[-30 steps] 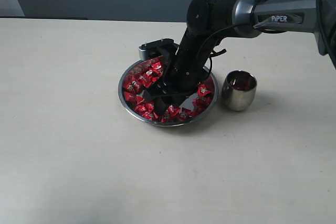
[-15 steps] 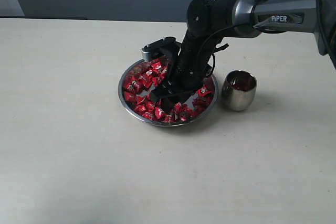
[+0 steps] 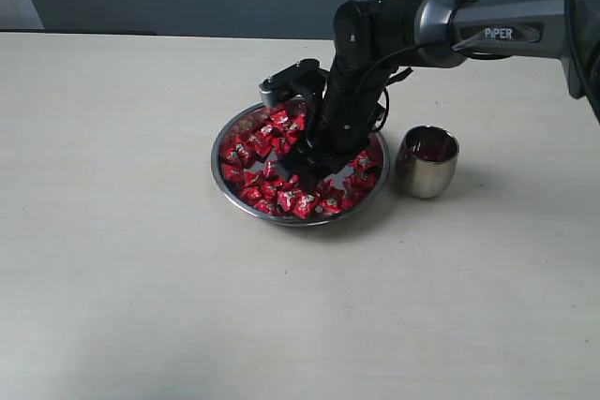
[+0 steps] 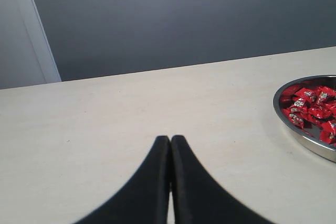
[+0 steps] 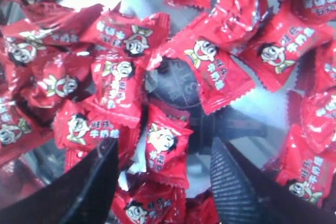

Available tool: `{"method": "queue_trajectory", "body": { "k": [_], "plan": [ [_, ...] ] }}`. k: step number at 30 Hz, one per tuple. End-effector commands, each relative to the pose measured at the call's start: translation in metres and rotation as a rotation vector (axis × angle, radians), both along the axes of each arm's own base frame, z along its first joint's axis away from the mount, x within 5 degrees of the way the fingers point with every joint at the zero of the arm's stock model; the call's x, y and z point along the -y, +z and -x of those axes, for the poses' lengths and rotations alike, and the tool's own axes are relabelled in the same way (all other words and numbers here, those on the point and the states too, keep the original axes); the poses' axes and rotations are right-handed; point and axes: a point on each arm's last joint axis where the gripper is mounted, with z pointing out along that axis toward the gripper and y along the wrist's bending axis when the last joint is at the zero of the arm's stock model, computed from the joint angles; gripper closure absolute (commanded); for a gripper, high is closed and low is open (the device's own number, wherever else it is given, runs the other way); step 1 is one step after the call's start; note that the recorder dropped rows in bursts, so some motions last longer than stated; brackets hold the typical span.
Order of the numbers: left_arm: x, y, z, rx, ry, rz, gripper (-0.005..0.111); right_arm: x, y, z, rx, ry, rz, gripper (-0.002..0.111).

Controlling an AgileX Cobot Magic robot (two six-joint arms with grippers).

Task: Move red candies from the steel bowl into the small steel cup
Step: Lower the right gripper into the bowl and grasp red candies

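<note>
Right wrist view: the right tool (image 5: 164, 148) hangs with its jaws spread wide and grips nothing. The red candies (image 5: 220, 72) lie heaped directly beneath and all round it, one loose in the gap between its fingers. They fill the steel bowl (image 3: 216, 161), over whose middle this tool is lowered. The small steel cup (image 3: 427, 168) stands upright near the tool, just outside the bowl's rim. The left tool (image 4: 170, 141) is pressed closed and empty above the bare counter (image 3: 141, 278), with the bowl's edge off to its right.
</note>
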Motion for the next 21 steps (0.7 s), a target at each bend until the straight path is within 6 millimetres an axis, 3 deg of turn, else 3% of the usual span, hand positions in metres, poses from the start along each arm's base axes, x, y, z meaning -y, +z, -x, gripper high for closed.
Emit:
{"method": "queue_trajectory", "body": {
  "k": [1, 12, 21],
  "plan": [
    [0.001, 0.0, 0.0, 0.008, -0.008, 0.008, 0.106, 0.001, 0.001, -0.002, 0.02, 0.006, 0.009, 0.057],
    [0.001, 0.0, 0.0, 0.008, -0.008, 0.008, 0.106, 0.0, -0.001, -0.001, 0.008, -0.002, 0.0, 0.058],
    [0.001, 0.0, 0.0, 0.008, -0.008, 0.008, 0.106, -0.001, -0.02, 0.0, -0.05, -0.012, 0.011, 0.082]
  ]
}}
